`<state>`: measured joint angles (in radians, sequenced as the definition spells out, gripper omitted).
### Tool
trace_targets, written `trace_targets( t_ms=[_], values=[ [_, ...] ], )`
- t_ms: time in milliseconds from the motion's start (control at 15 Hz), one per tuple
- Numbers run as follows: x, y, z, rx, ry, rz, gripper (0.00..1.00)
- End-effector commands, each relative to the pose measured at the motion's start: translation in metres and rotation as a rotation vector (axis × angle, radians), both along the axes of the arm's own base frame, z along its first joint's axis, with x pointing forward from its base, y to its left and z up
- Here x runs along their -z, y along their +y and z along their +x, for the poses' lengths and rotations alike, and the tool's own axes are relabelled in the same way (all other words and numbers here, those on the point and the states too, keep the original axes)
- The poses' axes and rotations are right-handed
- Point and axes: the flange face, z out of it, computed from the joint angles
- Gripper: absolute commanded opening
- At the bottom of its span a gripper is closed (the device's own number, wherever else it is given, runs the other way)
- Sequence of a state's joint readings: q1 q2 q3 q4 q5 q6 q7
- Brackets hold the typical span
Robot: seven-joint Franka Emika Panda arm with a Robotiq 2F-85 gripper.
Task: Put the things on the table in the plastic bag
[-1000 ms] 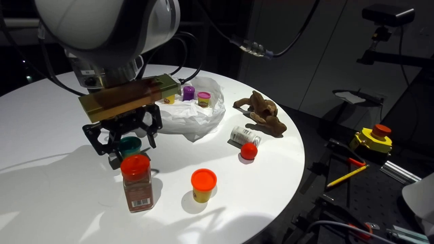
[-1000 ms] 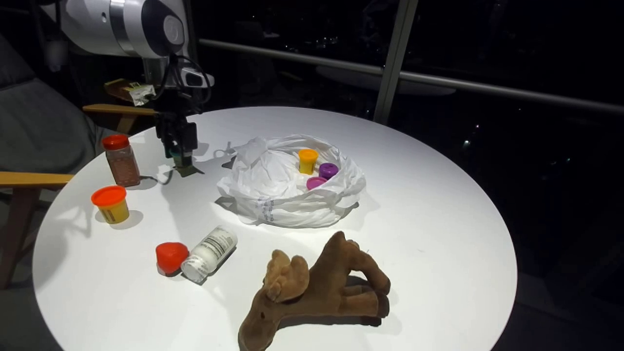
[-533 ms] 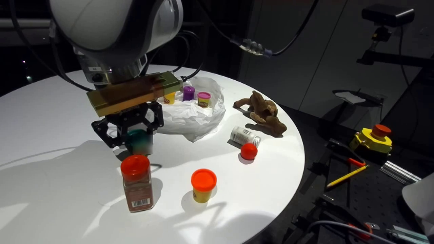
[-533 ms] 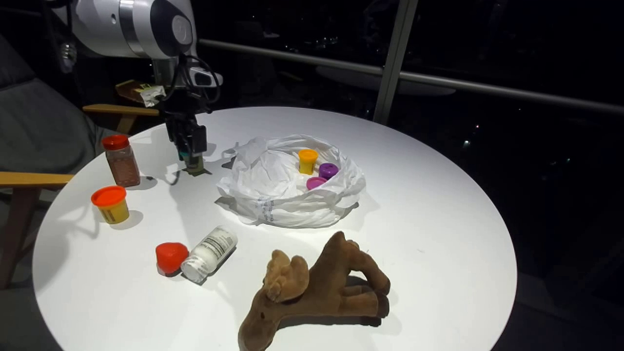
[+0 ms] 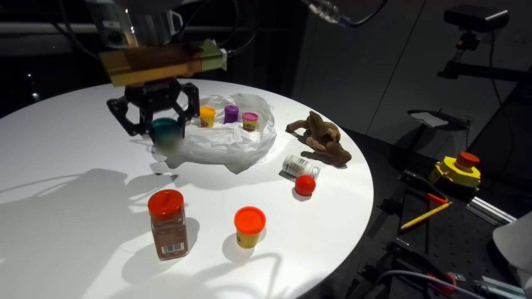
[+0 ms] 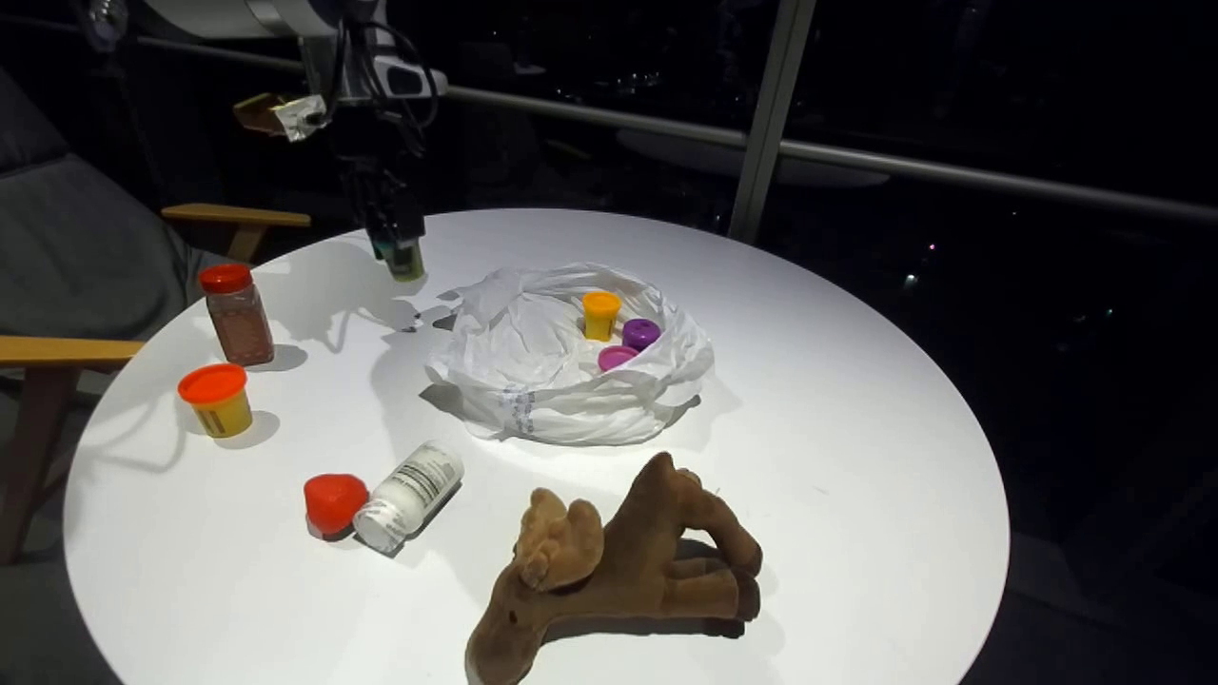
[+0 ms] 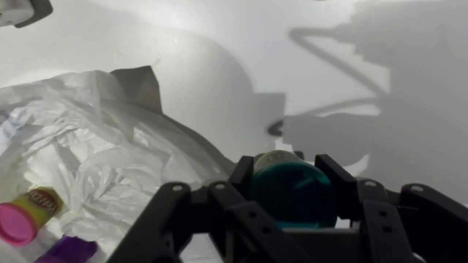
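The claw (image 5: 165,135) pinches the teal-lidded jar (image 7: 294,201) near the plastic bag (image 6: 571,420)

I can see the claw clamped on the teal-lidded jar, its 2 fingers (image 7: 342,186) pressing the sides, clearest in the wrist view. The jar hangs above the white table (image 6: 856,428); its lower part is blurred in an exterior view. In an exterior view it is over the far left of the tabletop, outside the bag, which lies to its right and nearer.

The bag is crumpled and whitish, with its mouth spread upward. Inside it I count 3 things: an orange-lidded jar (image 6: 600,322), a purple jar (image 5: 231,115) and a pink-lidded jar (image 5: 250,123). In an exterior view the orange lid is the farthest, and the purple is just to its right.

On the left of the table in an exterior view, a tall red-lidded jar (image 6: 240,328) with brown contents stands upright, and a short red-lidded jar (image 6: 224,411) stands just nearer. Nearer again, a red lump (image 6: 335,504) sits beside a white bottle (image 6: 417,487) lying on its side; I cannot tell whether they touch. A brown plush animal (image 6: 628,576) sprawls farther right, nearest of all.

Off the table, to the right in an exterior view, are a yellow pencil (image 5: 426,216) and a yellow box (image 5: 456,173) with a red button (image 5: 467,160).
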<state>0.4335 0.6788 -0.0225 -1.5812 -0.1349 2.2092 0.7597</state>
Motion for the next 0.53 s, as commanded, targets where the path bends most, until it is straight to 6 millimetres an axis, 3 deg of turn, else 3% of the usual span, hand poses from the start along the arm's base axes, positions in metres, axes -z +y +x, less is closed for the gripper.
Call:
trace_targets(
  t_ms=[0, 200, 467],
  values=[
    [-0.049, -0.057, -0.005, 0.126, -0.071, 0.009, 0.24],
    [-0.043, -0.108, 0.008, 0.225, -0.057, 0.031, 0.24],
    [0.001, -0.162, 0.029, 0.369, -0.054, 0.054, 0.24]
  ],
)
